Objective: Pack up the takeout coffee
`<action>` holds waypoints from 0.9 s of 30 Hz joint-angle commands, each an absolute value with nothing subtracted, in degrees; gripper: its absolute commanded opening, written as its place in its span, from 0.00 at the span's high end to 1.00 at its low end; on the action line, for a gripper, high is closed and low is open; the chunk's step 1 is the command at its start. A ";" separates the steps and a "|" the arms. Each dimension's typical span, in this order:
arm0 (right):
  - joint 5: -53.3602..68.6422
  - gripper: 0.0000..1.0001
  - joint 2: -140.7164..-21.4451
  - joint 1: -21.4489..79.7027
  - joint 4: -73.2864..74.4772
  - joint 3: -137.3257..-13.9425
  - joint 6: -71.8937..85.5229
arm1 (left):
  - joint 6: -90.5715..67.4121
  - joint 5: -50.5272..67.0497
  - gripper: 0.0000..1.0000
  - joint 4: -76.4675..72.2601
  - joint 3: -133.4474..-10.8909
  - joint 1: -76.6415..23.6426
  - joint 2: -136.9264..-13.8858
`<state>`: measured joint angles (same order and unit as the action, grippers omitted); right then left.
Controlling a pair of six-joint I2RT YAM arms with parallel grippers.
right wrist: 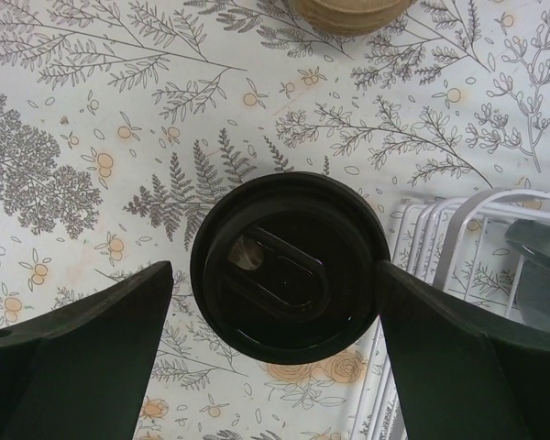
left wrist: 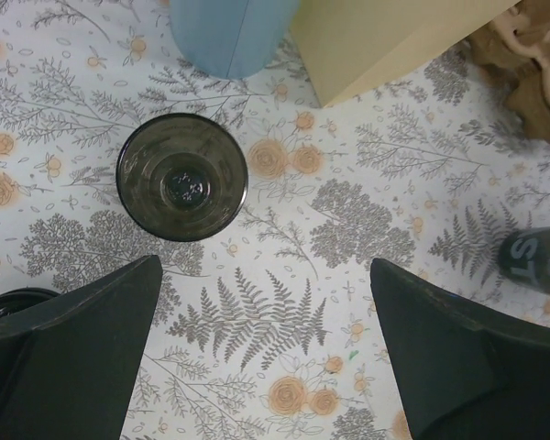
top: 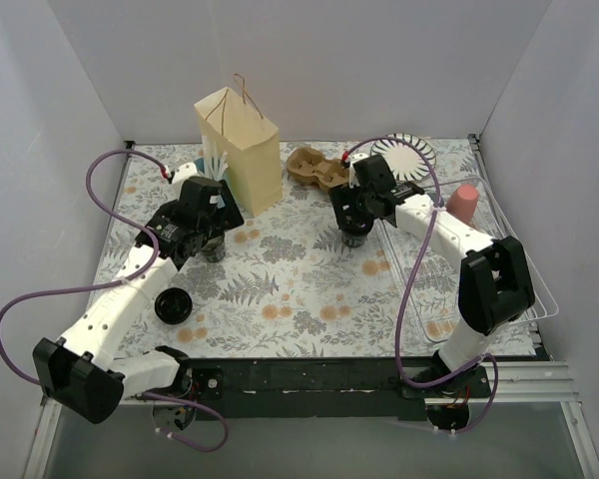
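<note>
An open, lidless dark coffee cup [left wrist: 182, 177] stands on the floral mat just ahead of my left gripper [left wrist: 266, 348], which is open and empty above the mat. In the top view this cup [top: 213, 247] is partly under the left gripper [top: 204, 228]. A second dark cup with a black lid on it [right wrist: 289, 266] sits between the fingers of my right gripper [right wrist: 275, 275]. The jaws are open around it; the right finger touches the lid's edge, the left finger stands a little apart. In the top view that cup [top: 355, 238] is under the right gripper [top: 358, 220].
A tan paper bag [top: 240, 145] stands at the back, with a blue cup [left wrist: 229, 32] of utensils beside it. A cardboard cup carrier [top: 314, 168], a white plate [top: 404, 152], a pink object [top: 463, 203], a wire rack [top: 499, 269] and a loose black lid [top: 173, 305] are around.
</note>
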<state>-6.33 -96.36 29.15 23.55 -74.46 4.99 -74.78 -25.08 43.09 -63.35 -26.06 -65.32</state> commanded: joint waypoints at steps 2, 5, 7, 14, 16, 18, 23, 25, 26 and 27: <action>-7.30 0.01 -90.97 28.92 25.31 -79.10 5.19 | -68.49 -25.50 0.10 39.58 -72.50 -26.19 -70.12; -6.86 0.01 -87.81 28.83 26.80 -79.63 4.66 | -57.33 -20.22 0.14 32.90 -76.54 -26.10 -72.15; -5.72 0.01 -85.26 28.83 27.33 -79.63 4.40 | -53.10 -18.91 0.15 31.56 -81.87 -26.19 -75.49; -0.35 0.02 -77.53 28.74 27.34 -76.21 4.83 | -41.50 -13.72 0.21 32.87 -102.09 -26.19 -90.60; 2.89 0.02 -75.77 28.74 27.16 -75.41 5.19 | -39.03 -12.40 0.25 33.22 -105.45 -26.19 -94.98; 3.60 0.02 -74.54 28.74 27.42 -75.41 5.27 | -37.63 -12.57 0.27 33.31 -108.89 -26.10 -97.37; 4.31 0.02 -73.83 28.74 28.74 -76.99 4.13 | -36.04 -12.66 0.31 33.22 -112.85 -26.10 -103.00; 4.04 0.02 -73.65 28.74 29.35 -77.52 3.61 | -35.16 -13.01 0.35 33.31 -113.38 -26.02 -104.06; 4.04 0.02 -73.65 28.74 29.36 -77.61 3.60 | -34.98 -13.36 0.35 33.14 -113.29 -26.02 -104.50; 4.04 0.02 -73.30 28.74 29.36 -77.52 3.34 | -34.63 -13.27 0.35 33.22 -113.47 -25.93 -105.29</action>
